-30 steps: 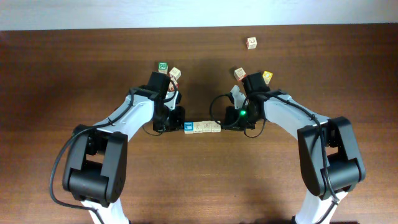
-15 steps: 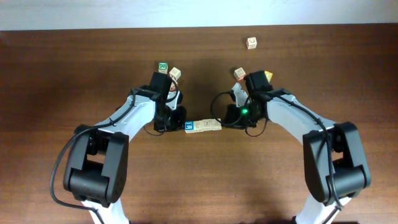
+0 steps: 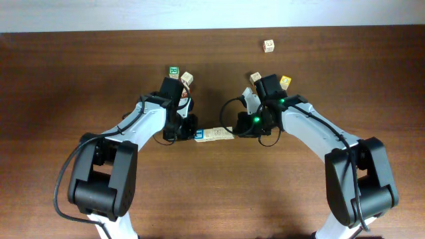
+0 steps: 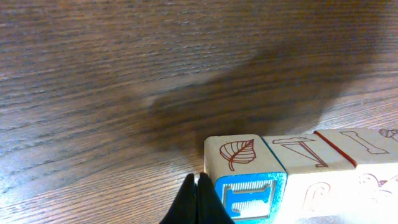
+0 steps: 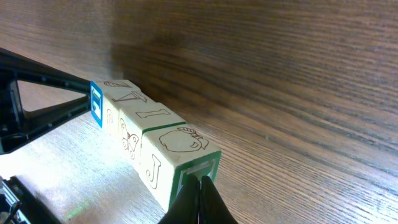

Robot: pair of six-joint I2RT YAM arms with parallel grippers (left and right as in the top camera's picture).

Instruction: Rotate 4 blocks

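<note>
Four blocks lie in one touching row [image 3: 214, 135] at the table's middle. The left end cube shows a blue face [image 4: 252, 194] and a leaf on top; the right end cube shows a green-framed face [image 5: 194, 172]. The two between are pale with brown print [image 5: 144, 114]. My left gripper [image 4: 197, 186] is shut, and its tip rests at the blue face's left edge [image 3: 191, 133]. My right gripper [image 5: 200, 188] is shut too, its tip pressed on the green face [image 3: 238, 130]. Together they hold the row between them.
A green cube [image 3: 174, 71] and a beige cube [image 3: 187, 79] sit behind the left arm. A beige cube [image 3: 255, 78] and a yellow-faced one [image 3: 285, 81] sit behind the right arm. One more cube [image 3: 268, 45] lies at the far back right.
The right gripper has risen a little, and the row has tilted. The left arm has hardly moved.
</note>
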